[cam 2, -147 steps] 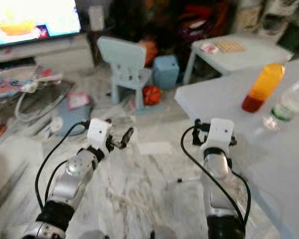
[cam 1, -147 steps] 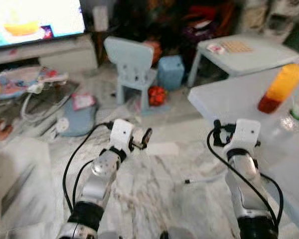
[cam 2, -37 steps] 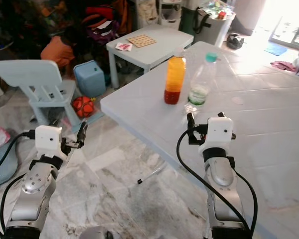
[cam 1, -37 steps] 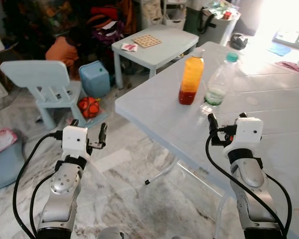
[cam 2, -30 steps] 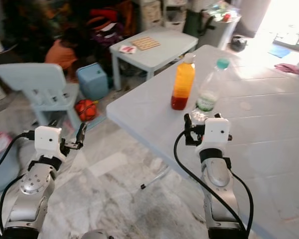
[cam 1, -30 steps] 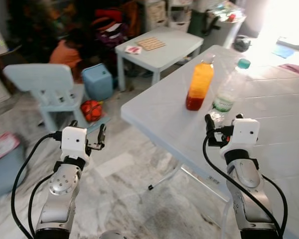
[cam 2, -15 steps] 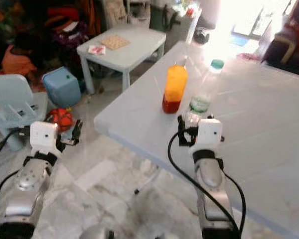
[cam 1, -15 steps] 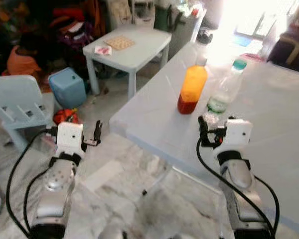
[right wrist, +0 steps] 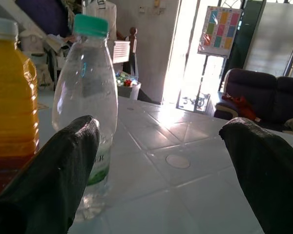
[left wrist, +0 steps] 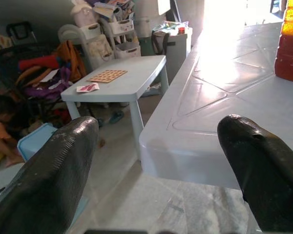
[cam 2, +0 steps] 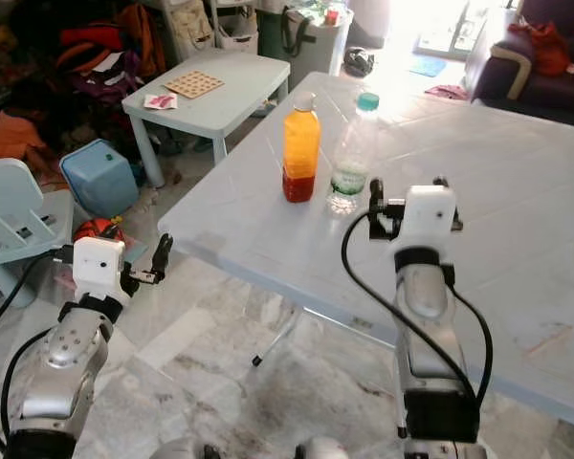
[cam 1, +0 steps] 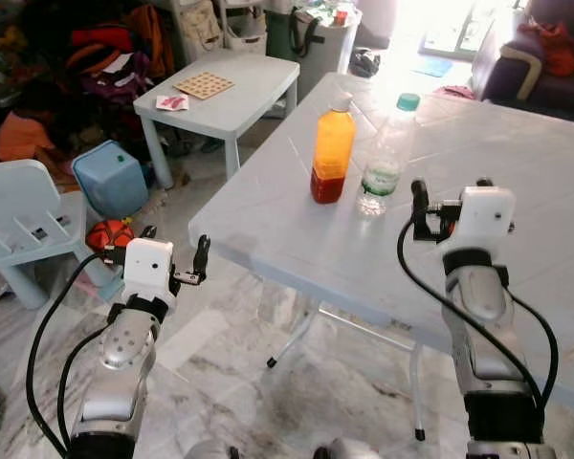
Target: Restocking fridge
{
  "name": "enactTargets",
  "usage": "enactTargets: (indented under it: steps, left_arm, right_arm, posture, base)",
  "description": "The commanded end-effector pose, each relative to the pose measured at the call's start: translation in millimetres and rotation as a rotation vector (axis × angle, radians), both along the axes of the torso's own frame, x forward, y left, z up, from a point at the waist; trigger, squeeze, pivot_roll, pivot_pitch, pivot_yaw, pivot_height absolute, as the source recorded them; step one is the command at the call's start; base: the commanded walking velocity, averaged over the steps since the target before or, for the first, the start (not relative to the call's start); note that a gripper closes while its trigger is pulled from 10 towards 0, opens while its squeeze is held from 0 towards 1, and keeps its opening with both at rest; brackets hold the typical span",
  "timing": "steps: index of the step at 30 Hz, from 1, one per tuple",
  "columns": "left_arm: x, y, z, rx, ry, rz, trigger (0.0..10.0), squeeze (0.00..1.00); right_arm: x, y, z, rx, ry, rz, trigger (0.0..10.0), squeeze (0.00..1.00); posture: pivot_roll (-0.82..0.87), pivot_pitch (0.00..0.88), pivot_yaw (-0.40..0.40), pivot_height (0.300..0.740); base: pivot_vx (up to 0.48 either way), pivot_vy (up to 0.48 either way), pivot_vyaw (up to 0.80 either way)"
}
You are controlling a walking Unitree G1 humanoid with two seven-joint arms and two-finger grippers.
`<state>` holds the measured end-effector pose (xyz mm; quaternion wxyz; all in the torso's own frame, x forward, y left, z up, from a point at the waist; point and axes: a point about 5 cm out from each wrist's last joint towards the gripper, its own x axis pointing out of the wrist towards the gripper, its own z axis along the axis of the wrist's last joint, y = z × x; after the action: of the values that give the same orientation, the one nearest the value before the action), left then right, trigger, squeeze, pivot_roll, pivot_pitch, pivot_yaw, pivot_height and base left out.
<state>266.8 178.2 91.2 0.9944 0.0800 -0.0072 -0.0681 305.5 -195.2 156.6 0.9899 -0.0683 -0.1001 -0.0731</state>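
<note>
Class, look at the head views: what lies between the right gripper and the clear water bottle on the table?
Only bare tabletop separates the right gripper from the water bottle, seen in both eye views.

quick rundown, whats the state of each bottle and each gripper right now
orange juice bottle: upright on the table, capped, nearly full
water bottle: upright beside it, green cap on, clear
right gripper: open, empty, above the table near the water bottle
left gripper: open, empty, off the table's edge, above the floor
</note>
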Motion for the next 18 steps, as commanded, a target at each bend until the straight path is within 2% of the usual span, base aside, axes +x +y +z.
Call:
enactTargets:
  steps: [1,4,5,6,9,18]
  left_arm:
    - [1.6,-0.5,5,0.009,-0.011,-0.015,10.0,0.00]
    - [1.8,-0.3,6,0.011,-0.012,-0.020,10.0,0.00]
    - [1.9,0.3,6,0.012,-0.013,-0.021,10.0,0.00]
    - [2.0,0.7,7,0.014,-0.013,-0.021,10.0,0.00]
    - [1.8,1.4,7,0.016,-0.013,-0.022,10.0,0.00]
    - [1.8,0.6,8,0.021,-0.012,-0.029,10.0,0.00]
  right_arm:
    - [12.3,0.9,12,-0.016,-0.030,0.022,10.0,0.00]
    - [19.3,4.3,19,-0.028,-0.049,0.052,10.0,0.00]
    - [21.7,5.9,21,-0.038,-0.056,0.063,10.0,0.05]
    - [23.5,7.4,24,-0.053,-0.067,0.069,10.0,0.05]
    - [26.4,11.5,31,-0.088,-0.096,0.085,10.0,0.00]
    - [41.1,23.0,45,-0.096,-0.137,0.149,10.0,0.00]
  posture:
    - [0.02,0.048,0.016,0.740]
    - [0.03,0.053,0.020,0.740]
    - [0.03,0.054,0.020,0.740]
    - [0.03,0.054,0.020,0.740]
    - [0.03,0.055,0.021,0.740]
    - [0.03,0.056,0.023,0.740]
  base:
    - [0.000,0.000,0.00]
    - [0.000,0.000,0.00]
    - [0.000,0.000,0.00]
    - [0.000,0.000,0.00]
    - [0.000,0.000,0.00]
    - [0.000,0.000,0.00]
